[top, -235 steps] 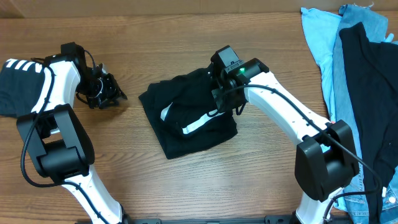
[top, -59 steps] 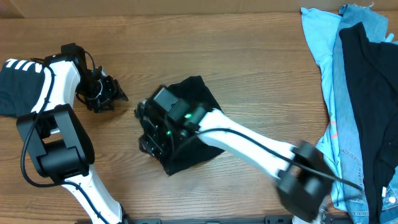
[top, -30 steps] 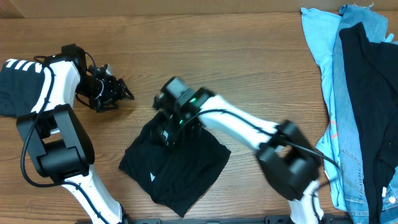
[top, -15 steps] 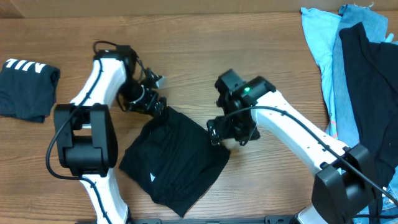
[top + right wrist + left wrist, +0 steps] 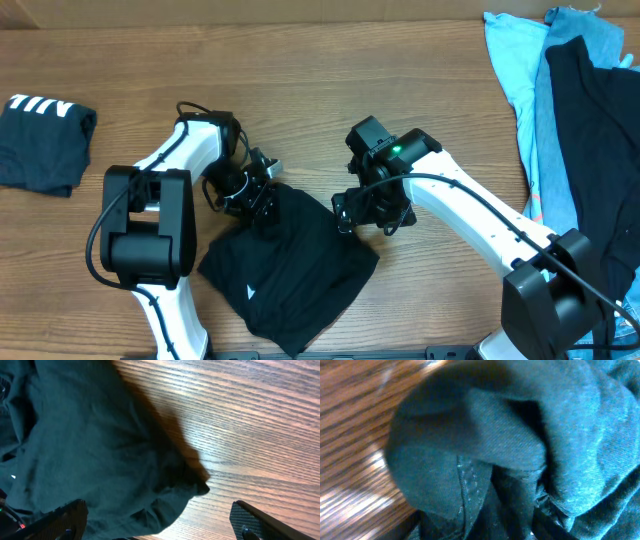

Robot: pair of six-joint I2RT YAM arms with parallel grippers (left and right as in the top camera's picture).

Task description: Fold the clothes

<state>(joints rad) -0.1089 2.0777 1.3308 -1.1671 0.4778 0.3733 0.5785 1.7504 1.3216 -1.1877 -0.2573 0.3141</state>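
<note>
A black tee [image 5: 290, 270] lies loosely crumpled on the wooden surface [image 5: 400, 90], near its front edge and between the two arms. A small bit of a larger white marking shows on its lower left part.

The left pincer [image 5: 255, 187] sits on the tee's upper left corner. In the left wrist view, bunched dark cloth with a stitched seam [image 5: 467, 485] fills almost the whole picture and hides the jaws, so whether they are clenched on the cloth cannot be told.

The right pincer [image 5: 372, 212] hangs at the tee's upper right edge. In the right wrist view its two fingers [image 5: 62, 515] stand wide apart, released and gripping nothing. A rumpled edge of the tee lies below them on the left and bare wood on the right.

A folded black garment with white stripes [image 5: 45, 140] lies well apart at the far left of the surface. At the far right is a pile of clothes: a light-blue piece [image 5: 512, 70], a denim-blue piece [image 5: 590, 30] and another black garment [image 5: 600, 150] lying over them.
</note>
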